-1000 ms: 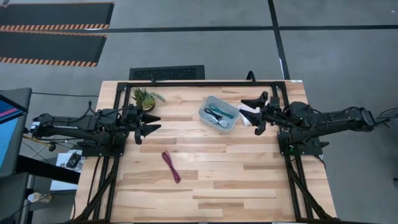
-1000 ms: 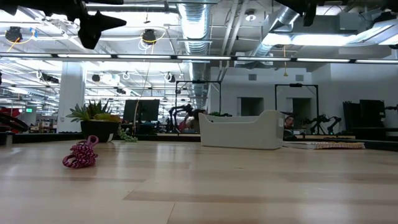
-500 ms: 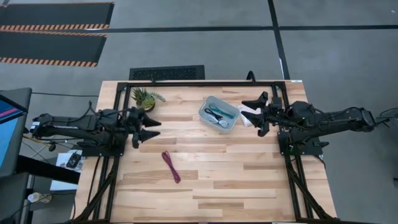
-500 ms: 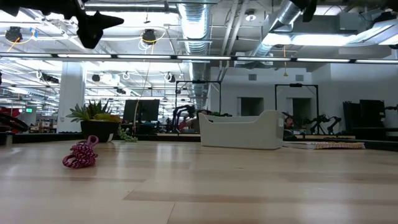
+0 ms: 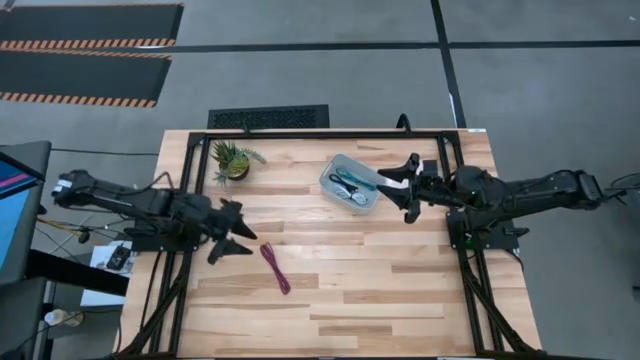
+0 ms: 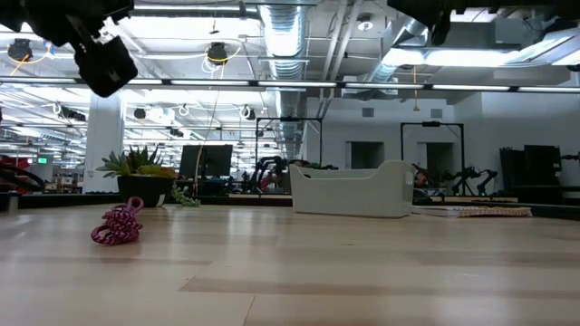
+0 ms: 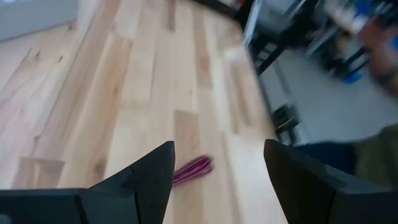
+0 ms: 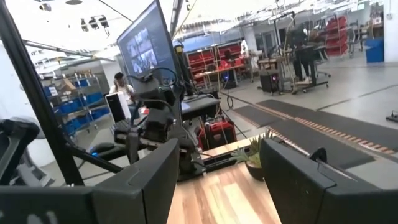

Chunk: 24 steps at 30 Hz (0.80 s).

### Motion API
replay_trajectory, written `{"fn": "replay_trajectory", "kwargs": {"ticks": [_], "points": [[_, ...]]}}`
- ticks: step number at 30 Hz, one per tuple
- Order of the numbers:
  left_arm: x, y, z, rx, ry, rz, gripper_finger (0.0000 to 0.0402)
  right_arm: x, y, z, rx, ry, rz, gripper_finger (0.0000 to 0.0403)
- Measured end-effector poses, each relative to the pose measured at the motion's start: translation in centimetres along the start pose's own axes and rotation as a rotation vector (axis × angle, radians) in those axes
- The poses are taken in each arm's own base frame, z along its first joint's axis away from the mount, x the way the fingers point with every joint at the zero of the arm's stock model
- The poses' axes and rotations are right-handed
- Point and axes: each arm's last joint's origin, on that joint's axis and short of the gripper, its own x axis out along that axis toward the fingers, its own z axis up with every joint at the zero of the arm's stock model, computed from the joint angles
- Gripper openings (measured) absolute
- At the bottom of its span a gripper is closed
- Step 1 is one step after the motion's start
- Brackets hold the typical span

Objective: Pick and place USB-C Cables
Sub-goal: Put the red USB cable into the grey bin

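The maroon-red cable [image 5: 275,267] lies bundled on the bare wood in the table's left half; it also shows in the low view [image 6: 118,225] and the left wrist view [image 7: 193,169]. My left gripper [image 5: 230,231] hovers open just left of it, above the table, fingers pointing at it [image 7: 217,168]. The teal, black and white-grey cables [image 5: 350,186] lie in the clear bin [image 5: 331,170] toward the far edge. My right gripper [image 5: 405,186] is open in the air beside the bin's right side [image 8: 217,180].
A small potted plant [image 5: 230,158] stands near the far left corner, also seen in the low view [image 6: 140,178]. A white flat item [image 5: 397,182] lies under the right gripper, right of the bin. Bare wood stretches over the table's near half.
My left gripper has swung toward the near edge and turned toward the maroon-red cable, staying open. My right gripper has shifted a little left, toward the bin. The cables and the bin have not moved.
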Motion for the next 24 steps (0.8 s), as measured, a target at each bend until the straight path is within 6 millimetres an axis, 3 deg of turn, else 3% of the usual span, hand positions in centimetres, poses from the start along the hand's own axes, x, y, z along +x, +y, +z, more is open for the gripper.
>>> {"fn": "replay_trajectory", "kwargs": {"ticks": [10, 16, 24], "points": [[5.3, 0.4, -2.1, 0.245, 0.218, 0.155, 0.0234, 0.1, 0.2, -0.2, 0.036, 0.020, 0.050, 0.0249], [8.2, 0.7, -3.3, 0.441, 0.297, 0.153, 0.0235, 0.1, 0.2, -0.2, 0.035, 0.025, 0.050, 0.0249], [10.7, 1.9, -5.0, 0.629, 0.420, 0.202, 0.0269, 0.1, 0.1, -0.2, 0.034, 0.026, 0.050, 0.0249]]}}
